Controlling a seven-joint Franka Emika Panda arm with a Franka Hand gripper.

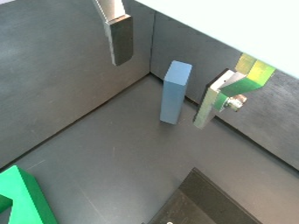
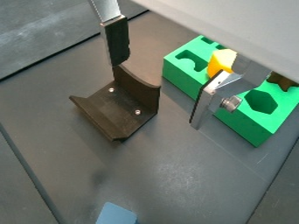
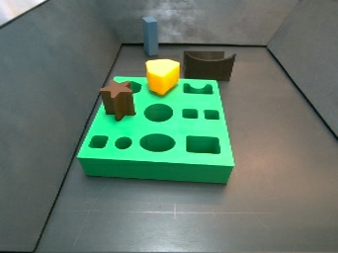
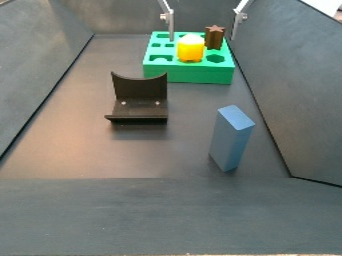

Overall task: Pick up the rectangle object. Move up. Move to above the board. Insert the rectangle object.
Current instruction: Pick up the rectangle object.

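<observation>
My jaws are standing wide apart and holding nothing: my gripper (image 1: 162,92) is hanging high over the floor, and its two flat silver fingers (image 1: 121,39) are showing only as tips at the far top edge in a side view (image 4: 203,10). Below them in a wrist view, the tall, slim blue-grey matte rectangle block (image 1: 177,92) is standing upright on the dark floor, touching nothing. In a side view it is sitting near and to the right (image 4: 231,138), close beside the grey side wall (image 4: 287,90). That wall is what I am worrying about most. If I am descending off-centre, the finger on that side is likely scraping or jamming against it. A block this narrow and this tall is likely tipping at the first one-sided nudge, so both pads need to be meeting it together. If I am clamping it askew, it will probably be catching on the rim of its hole. The dark brown bracket is lying to the left, apart from the block. Farther off, the large flat bright green square board (image 4: 167,72) with cut-out holes is carrying a yellow block (image 4: 193,47) and a brown star block (image 4: 214,37), which a low carry risks clipping.
</observation>
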